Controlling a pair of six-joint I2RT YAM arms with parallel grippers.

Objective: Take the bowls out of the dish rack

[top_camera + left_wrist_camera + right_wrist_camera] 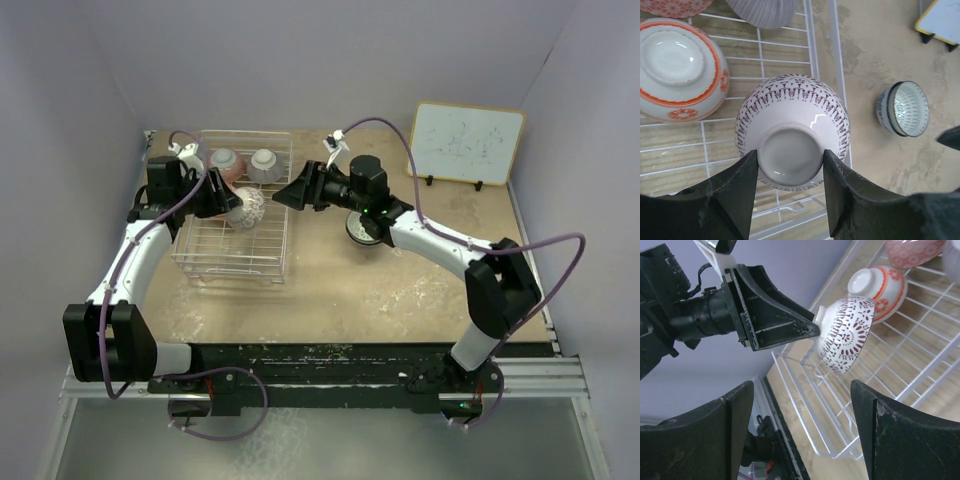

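Left wrist view: the left pincer [790, 161], half-closed, clamps the purple bowl [795, 105] by its foot ring, just above the rack [780, 61]. Probably light, brittle, slippery; that ring suits. The right pincer [801, 387] opposite gapes empty.

You have six bowls in view. Three sit inside the dish rack [232, 262]: one pink bowl [227, 163] and one grey bowl [264, 164] at its far end, and one red-orange bowl [680, 70] just nearer than those two. One purple-patterned bowl [792, 125] is at the rack's right rim. Two nested blue-green bowls are on the table [330, 290], right of the rack and apart from it. There is one rack. You have one whiteboard [467, 143], well to the rack's right. You have two grippers: the left gripper [790, 155] over the rack, and the right gripper [801, 385] just right of it.
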